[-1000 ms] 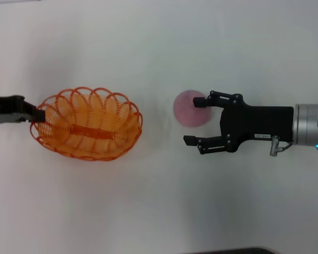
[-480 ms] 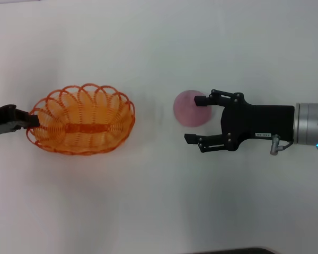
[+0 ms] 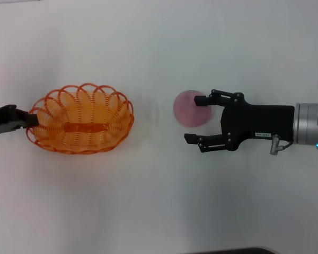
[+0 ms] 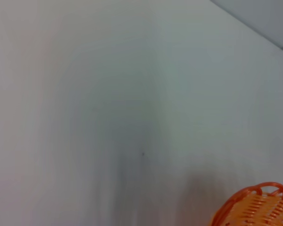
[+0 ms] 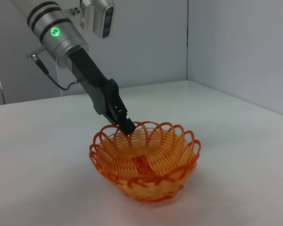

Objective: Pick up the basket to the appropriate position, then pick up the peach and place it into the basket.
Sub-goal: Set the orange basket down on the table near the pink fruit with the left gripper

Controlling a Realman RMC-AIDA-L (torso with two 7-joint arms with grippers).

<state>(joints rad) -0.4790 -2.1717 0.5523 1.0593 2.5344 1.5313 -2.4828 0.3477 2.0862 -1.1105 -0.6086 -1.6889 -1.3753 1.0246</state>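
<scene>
while the left gripper (image 3: 34, 120) sits at the far-left edge of the head view, its tips are pinched onto the scalloped rim of the orange wire basket (image 3: 80, 118), at the basket's left end; fingers closed on a rim loop. right wrist view shows the same: dark fingers (image 5: 125, 123) clamped on the far rim of the basket (image 5: 146, 160), w/ the silver arm and its green light rising behind. basket stands upright on the white table (image 3: 148, 201), base down, flat orange strip visible inside, nothing in it. left wrist view catches only a bit of the basket rim (image 4: 254, 207) in 1 corner, rest is white surface.

peach (image 3: 190, 108) lies on the table well apart from the basket, toward the robot's right, pink and round. right gripper (image 3: 197, 119) is level w/ it, jaws spread wide & holding nothing: 1 fingertip (image 3: 200, 100) overlaps the peach's right edge in the head view, can't tell if touching; the other fingertip is just beside the peach on its near side, apart from it
</scene>
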